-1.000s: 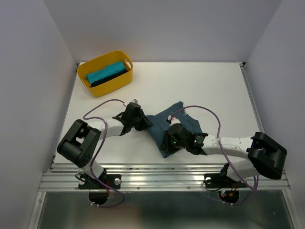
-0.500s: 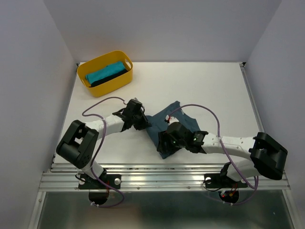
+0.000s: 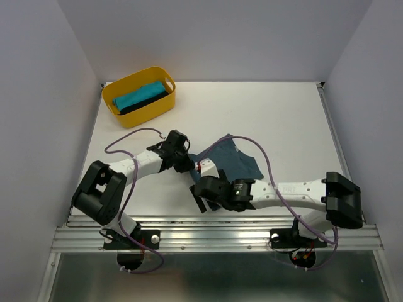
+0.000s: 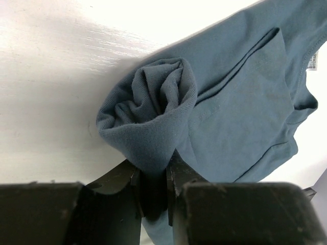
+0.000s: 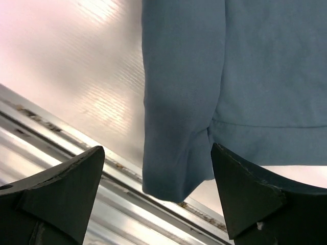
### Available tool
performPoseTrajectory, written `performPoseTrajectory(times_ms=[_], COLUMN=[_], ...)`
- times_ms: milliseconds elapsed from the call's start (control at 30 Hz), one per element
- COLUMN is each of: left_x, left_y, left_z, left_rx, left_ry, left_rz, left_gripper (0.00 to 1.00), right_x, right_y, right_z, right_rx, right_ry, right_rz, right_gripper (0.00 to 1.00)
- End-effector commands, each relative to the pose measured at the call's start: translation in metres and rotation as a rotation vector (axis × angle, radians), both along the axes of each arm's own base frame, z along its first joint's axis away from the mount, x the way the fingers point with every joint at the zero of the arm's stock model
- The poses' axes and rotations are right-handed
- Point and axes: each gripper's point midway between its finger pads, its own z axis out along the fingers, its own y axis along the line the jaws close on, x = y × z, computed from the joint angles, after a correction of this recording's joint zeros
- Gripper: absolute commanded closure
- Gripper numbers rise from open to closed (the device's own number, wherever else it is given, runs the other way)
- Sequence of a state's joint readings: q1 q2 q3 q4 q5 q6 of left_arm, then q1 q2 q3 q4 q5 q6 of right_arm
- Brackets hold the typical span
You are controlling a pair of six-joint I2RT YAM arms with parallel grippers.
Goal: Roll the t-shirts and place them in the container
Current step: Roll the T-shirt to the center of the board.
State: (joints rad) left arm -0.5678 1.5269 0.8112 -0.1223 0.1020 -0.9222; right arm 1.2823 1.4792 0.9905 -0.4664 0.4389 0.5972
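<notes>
The slate-blue t-shirt (image 3: 234, 163) lies partly flat mid-table, and its left end is curled into a loose roll (image 4: 153, 102). My left gripper (image 3: 183, 161) is shut on the bottom of that roll (image 4: 153, 178). My right gripper (image 3: 200, 199) stands open over the shirt's near-left folded corner (image 5: 173, 153), a finger on each side of it and apart from it (image 5: 157, 149). A turquoise t-shirt (image 3: 135, 96) and a black one (image 3: 153, 100) lie rolled in the yellow tub.
The yellow tub (image 3: 111, 106) stands at the table's back left. An aluminium rail (image 3: 220, 234) runs along the near edge, just below the shirt corner in the right wrist view (image 5: 76, 168). Purple cables loop over both arms.
My right gripper has opened wide, let go of the blue shirt and stayed over its near-left corner. The left gripper has stayed clamped on the roll and shifted slightly to the left.
</notes>
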Motion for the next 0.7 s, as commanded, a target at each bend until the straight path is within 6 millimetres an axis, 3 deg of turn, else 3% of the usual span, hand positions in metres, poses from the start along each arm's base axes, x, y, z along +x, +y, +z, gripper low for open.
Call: performPoseTrajectory(times_ms=[0, 300, 533, 667], left_x=[0.011, 0.010, 0.011, 0.010], left_y=[-0.003, -0.002, -0.003, -0.005], left_z=[0.025, 0.024, 0.024, 0.023], left_rx=[-0.023, -0.012, -0.017, -0.027], left_ry=[-0.055, -0.055, -0.061, -0.060], left_rz=[0.011, 0.009, 0.006, -0.004], left_gripper=[1.00, 1.00, 1.00, 1.00], right_x=[0.012, 0.012, 0.022, 0.025], right_y=[-0.014, 0.001, -0.002, -0.002], right_z=[-0.002, -0.027, -0.030, -0.027], right_rx=[-0.164, -0.250, -0.310, -0.296], right_ry=[-0.135, -0.168, -0.218, -0.235], right_rz=[-0.046, -0.016, -0.066, -0.091], right_gripper=[0.09, 0.12, 0.39, 0.47])
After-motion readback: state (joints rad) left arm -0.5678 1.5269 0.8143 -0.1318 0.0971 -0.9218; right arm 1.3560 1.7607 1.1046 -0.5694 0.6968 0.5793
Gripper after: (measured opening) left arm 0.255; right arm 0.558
